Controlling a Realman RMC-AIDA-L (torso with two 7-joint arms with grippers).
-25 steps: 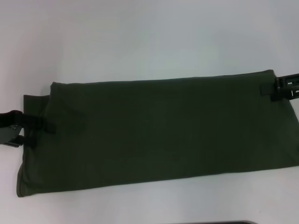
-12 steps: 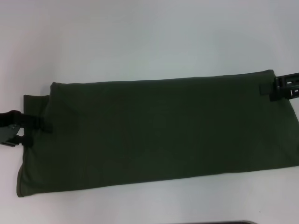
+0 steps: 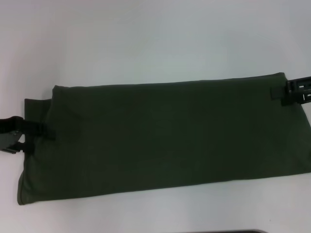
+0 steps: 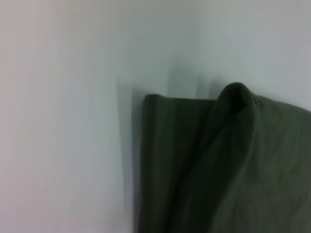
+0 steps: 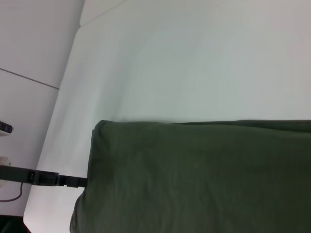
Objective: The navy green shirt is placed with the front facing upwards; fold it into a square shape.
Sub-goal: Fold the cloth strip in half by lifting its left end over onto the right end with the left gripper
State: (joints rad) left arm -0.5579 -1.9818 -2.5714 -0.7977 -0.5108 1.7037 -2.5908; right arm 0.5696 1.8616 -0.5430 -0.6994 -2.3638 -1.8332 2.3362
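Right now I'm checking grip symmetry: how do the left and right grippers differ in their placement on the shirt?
The left gripper sits midway along the shirt's left end; the right gripper sits at its far right corner. The left's jaws show a gap; the right's look closer together. Both reach over the fabric from outside.

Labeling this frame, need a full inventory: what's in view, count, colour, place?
shirt: 1, dark olive green, folded into a long band lying flat across the table, plain side up, no print showing.
table: 1, white, under the shirt.
dark edge: 1, black, at the near edge of the head view; cannot tell what it is.
left gripper: 1, black, at the shirt's left end, jaws over the cloth edge.
right gripper: 1, black, at the shirt's far right corner, jaws on the cloth edge.
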